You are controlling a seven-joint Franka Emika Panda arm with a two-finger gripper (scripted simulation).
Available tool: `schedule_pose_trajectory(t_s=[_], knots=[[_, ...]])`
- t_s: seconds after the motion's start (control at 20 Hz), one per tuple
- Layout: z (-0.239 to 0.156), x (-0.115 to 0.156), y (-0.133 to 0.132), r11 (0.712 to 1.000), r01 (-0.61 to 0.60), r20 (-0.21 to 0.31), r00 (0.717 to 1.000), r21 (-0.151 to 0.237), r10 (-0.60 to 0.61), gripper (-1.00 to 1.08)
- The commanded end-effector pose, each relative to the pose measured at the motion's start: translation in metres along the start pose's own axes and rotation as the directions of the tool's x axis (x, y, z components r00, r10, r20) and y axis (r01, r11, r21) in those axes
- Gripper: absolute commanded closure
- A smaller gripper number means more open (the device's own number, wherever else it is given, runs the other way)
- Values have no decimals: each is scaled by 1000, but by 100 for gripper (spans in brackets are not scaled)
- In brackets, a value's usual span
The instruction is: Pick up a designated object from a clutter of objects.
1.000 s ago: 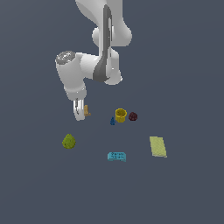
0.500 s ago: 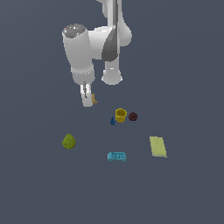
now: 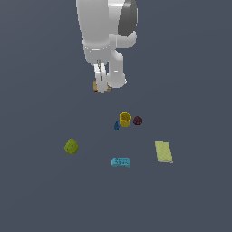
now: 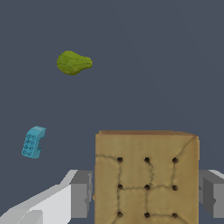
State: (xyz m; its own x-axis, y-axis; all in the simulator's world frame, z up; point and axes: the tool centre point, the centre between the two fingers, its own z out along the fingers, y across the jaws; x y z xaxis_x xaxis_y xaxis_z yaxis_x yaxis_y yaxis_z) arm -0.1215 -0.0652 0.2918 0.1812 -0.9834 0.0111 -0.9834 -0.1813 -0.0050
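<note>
The tan block (image 3: 97, 86) with faint markings is held between my gripper's (image 3: 102, 85) fingers, off the floor. In the wrist view the tan block (image 4: 146, 175) fills the lower part of the picture. The grey pads (image 4: 81, 192) press its two sides, and the gripper (image 4: 146, 194) is shut on it. The rest of the clutter lies on the floor below: a yellow cup (image 3: 125, 119), a dark red ball (image 3: 137, 120) and a tiny blue piece (image 3: 116, 125) close together.
An olive-green lump (image 3: 70, 146) lies at the exterior view's left, and it also shows in the wrist view (image 4: 73, 62). A cyan block (image 3: 121, 161) lies nearest the exterior camera, and it also shows in the wrist view (image 4: 33, 141). A yellow-green slab (image 3: 163, 151) lies at the right.
The arm has risen and swung toward the exterior view's right, carrying the tan block with it. The other objects have not moved.
</note>
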Motion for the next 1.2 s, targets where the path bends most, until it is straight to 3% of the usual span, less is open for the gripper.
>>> schedule_pose_trajectory(t_s=[0.0,0.6,1.15], knots=[[-22,-14,2,1000,0,0,1000,-1,0,108],[-115,-72,7,1000,5,7,1000,-4,-5,108],[-150,-93,7,1000,6,11,1000,-5,-6,108]])
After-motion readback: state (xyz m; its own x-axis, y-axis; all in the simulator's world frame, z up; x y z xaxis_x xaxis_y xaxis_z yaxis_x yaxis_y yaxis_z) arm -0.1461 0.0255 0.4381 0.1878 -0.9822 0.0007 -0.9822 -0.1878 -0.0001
